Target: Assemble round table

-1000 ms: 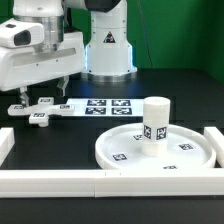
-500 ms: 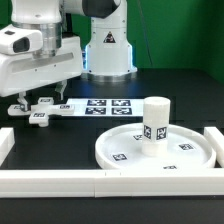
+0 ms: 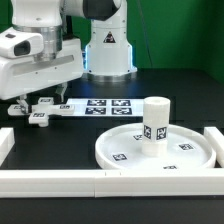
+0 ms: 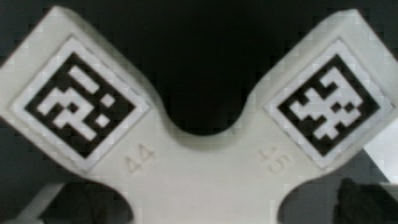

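The round table's cross-shaped piece (image 3: 35, 110) lies flat on the dark surface (image 3: 185, 105), at the exterior view's left. The tool (image 3: 40, 98) hangs low over it with its jaws wide open, holding nothing. If the tool closes off the middle, I think the piece could twist or slide away, because it looks like smooth, hard plastic. On the right, the short thick post (image 3: 155, 118) stands on the big round disc (image 3: 120, 146). A bump could tip it. All three are white with little black-and-white square tags.
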You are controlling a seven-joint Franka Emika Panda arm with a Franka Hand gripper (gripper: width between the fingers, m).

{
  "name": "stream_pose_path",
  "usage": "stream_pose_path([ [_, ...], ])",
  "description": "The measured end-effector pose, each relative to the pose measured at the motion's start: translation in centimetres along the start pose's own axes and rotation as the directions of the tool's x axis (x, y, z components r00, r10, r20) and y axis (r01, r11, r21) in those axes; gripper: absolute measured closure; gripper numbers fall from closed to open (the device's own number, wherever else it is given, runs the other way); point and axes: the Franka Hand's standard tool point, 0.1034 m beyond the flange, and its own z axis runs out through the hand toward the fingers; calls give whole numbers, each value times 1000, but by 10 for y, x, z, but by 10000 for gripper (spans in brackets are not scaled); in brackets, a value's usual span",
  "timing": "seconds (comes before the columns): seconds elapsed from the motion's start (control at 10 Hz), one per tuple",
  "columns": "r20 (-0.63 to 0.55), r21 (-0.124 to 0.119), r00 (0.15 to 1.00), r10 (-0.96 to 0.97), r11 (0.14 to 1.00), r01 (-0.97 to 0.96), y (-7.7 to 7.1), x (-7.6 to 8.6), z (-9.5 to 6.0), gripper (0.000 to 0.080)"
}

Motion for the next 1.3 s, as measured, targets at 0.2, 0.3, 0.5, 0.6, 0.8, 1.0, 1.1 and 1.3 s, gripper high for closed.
stream_pose_path([
  [0.2,5,6,1000,-1,1000,1,-1,-1,4,151],
  [0.3,7,8,1000,-1,1000,1,-2,-1,5,151],
  [0.5,10,12,1000,0,1000,0,-2,-3,7,151],
  [0.6,10,12,1000,1,1000,-1,-2,-3,7,265],
  [0.8,10,11,1000,1,1000,-1,-2,-3,7,355],
  [1.0,10,11,1000,2,1000,-2,-2,-3,7,354],
  [1.1,10,14,1000,6,1000,-7,-3,-2,6,354],
  [1.3,15,56,994,112,992,-113,-13,36,-23,354],
])
